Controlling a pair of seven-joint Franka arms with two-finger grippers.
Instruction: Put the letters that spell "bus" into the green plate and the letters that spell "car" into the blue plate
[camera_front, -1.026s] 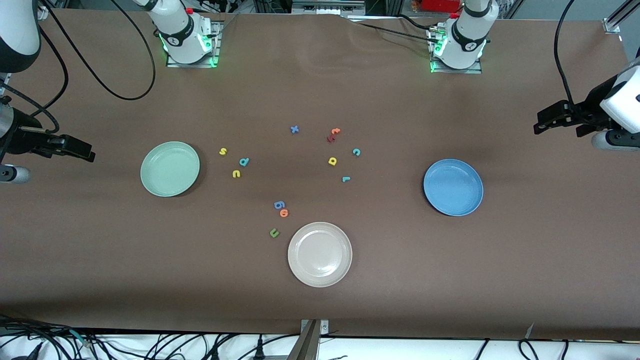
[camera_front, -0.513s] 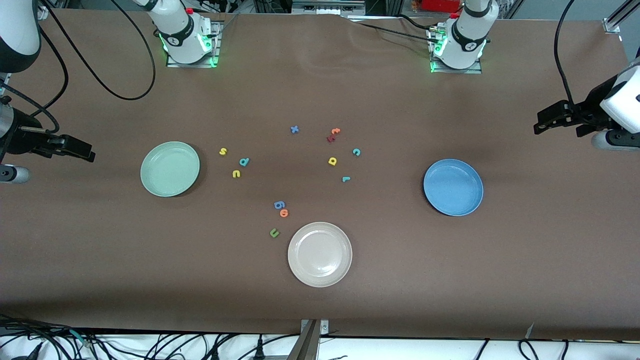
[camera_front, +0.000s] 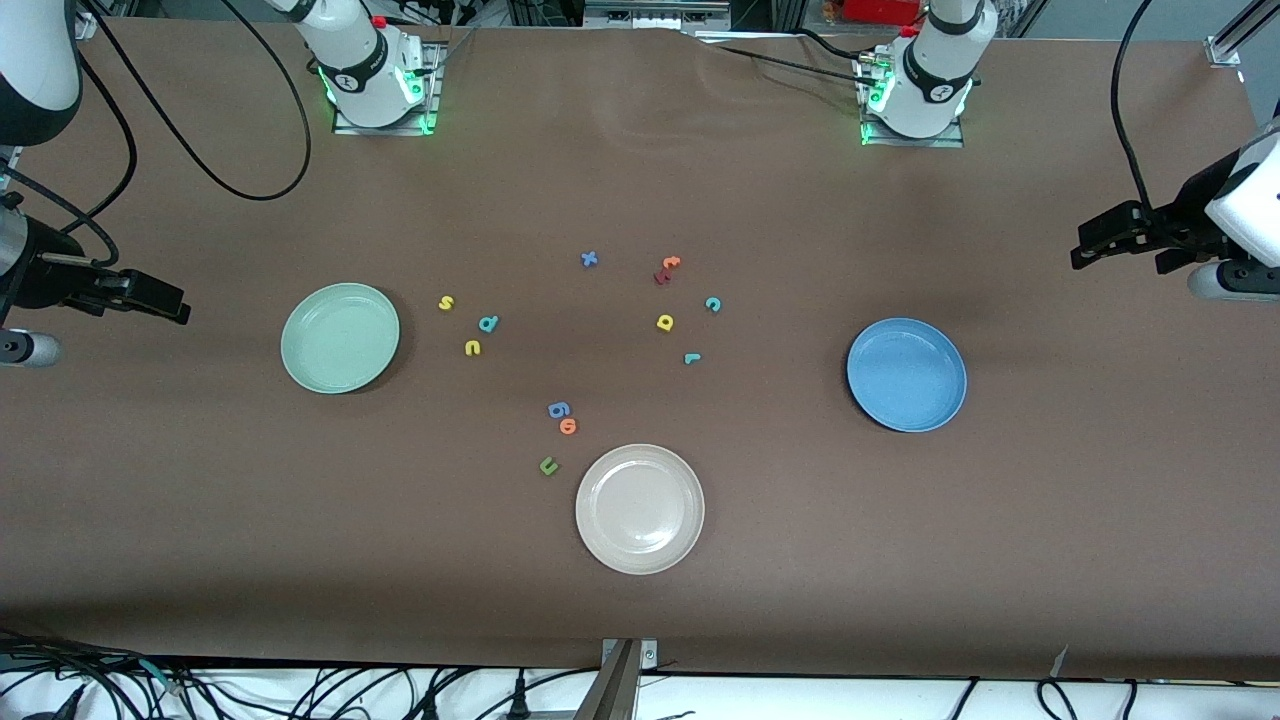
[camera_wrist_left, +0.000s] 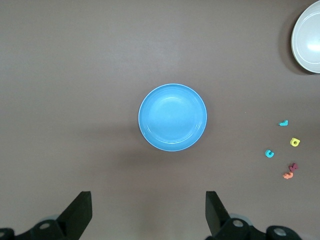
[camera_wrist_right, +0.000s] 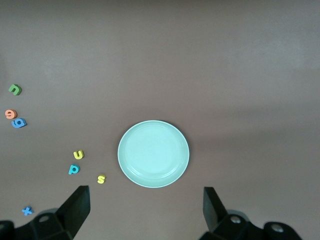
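Both grippers, left gripper (camera_wrist_left: 146, 212) and right gripper (camera_wrist_right: 144, 207), hang open and empty high over the table ends, so you see all the letters lying between the green plate (camera_front: 340, 337) and blue plate (camera_front: 906, 374).

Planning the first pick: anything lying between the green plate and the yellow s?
Nothing. In the front view, only bare brown tabletop separates the green plate from the yellow s; the right wrist view shows the same.

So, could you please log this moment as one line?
left hand: open, waiting | right hand: open, waiting | green plate, blue plate: no letters in them
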